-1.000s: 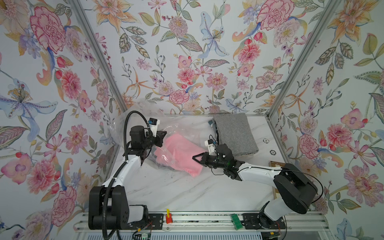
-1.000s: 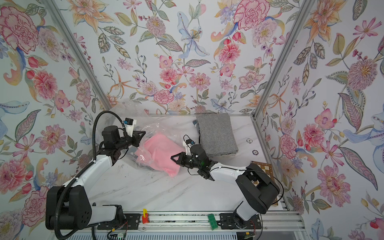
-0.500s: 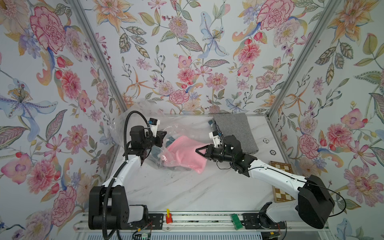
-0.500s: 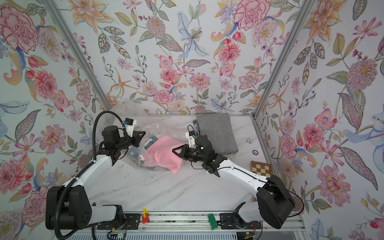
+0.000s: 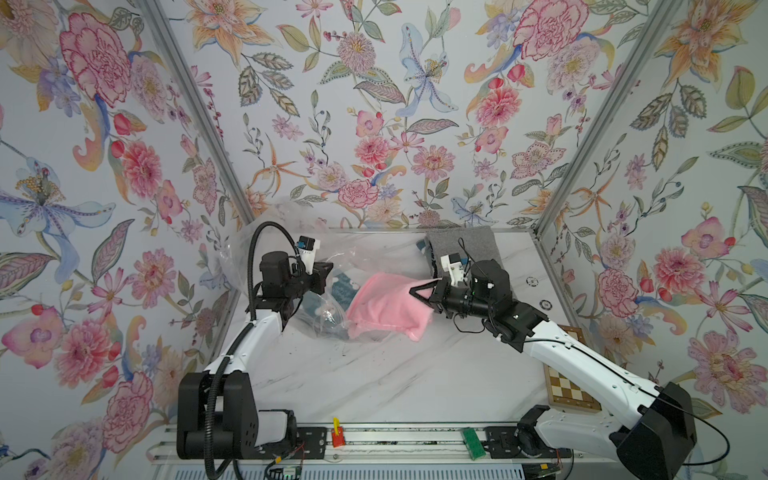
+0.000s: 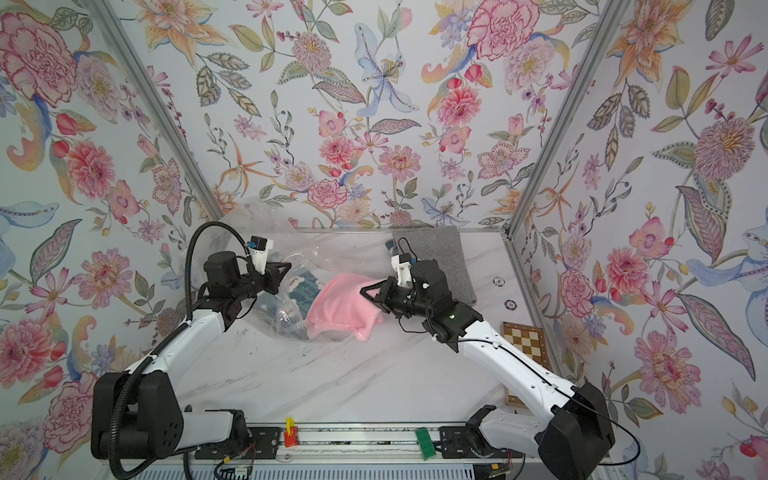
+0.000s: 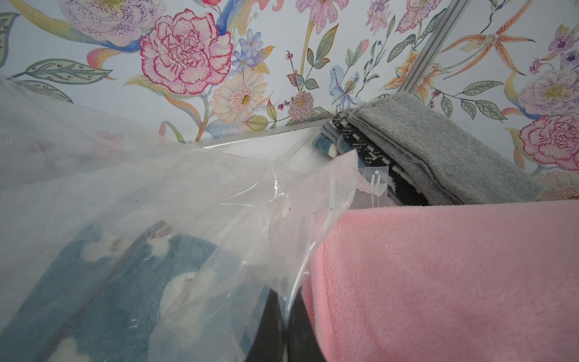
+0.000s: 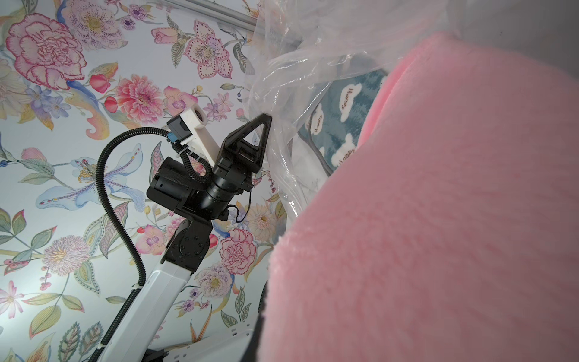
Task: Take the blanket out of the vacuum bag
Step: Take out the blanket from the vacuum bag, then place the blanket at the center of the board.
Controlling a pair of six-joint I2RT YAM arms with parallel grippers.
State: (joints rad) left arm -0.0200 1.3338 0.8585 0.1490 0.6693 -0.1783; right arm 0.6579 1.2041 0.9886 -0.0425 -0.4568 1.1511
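The left gripper (image 5: 328, 270) is clenched on the bag (image 7: 188, 188) edge. The right gripper (image 5: 415, 289) grasps the pink blanket (image 5: 386, 307), half out, mid-table. The grey stack (image 5: 461, 245) lies just behind it, the chessboard (image 5: 569, 382) at the right edge, bare table (image 5: 374, 374) in front.

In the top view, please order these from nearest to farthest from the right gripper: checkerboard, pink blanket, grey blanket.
1. pink blanket, pinched in the right gripper, in the middle.
2. grey blanket, just behind the gripper, at the back.
3. checkerboard, far right, nearer the front.

text: "Happy" | on: white clouds of blue blanket (image 8: 363, 116) | round tokens (image 5: 545, 304): digits too small to read
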